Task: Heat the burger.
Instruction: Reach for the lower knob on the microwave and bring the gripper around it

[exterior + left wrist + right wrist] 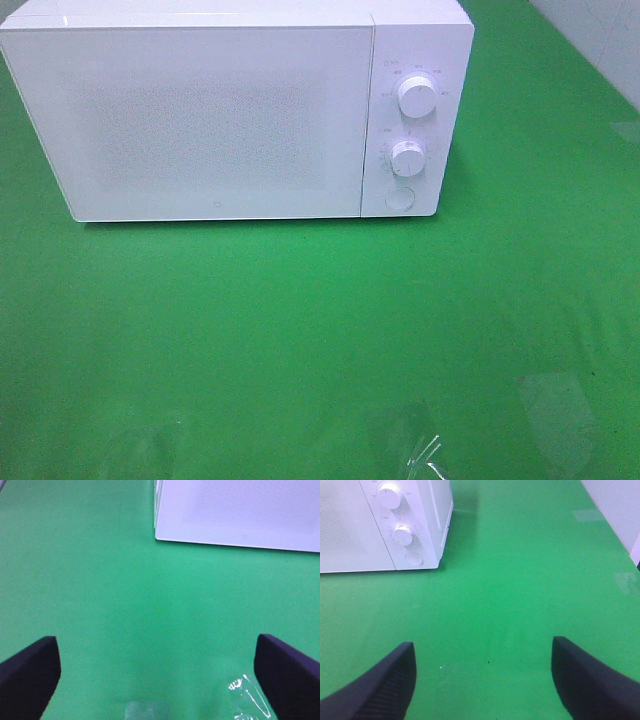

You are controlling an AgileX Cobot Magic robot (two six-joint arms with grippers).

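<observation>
Oddly, the burger shows in no view, so I cannot tell its place or look, while the left gripper (155, 645) and right gripper (482, 645) hang with jaws spread wide over green cloth (320, 340) near the shut white microwave (200, 120).

Tally on the green worktop (300, 330)
There is one white microwave (220, 120) with two knobs, an upper knob (416, 95) and a lower knob (407, 158), plus one round button (398, 198). There are two grippers, the left gripper (157, 672) and the right gripper (482, 677).
</observation>
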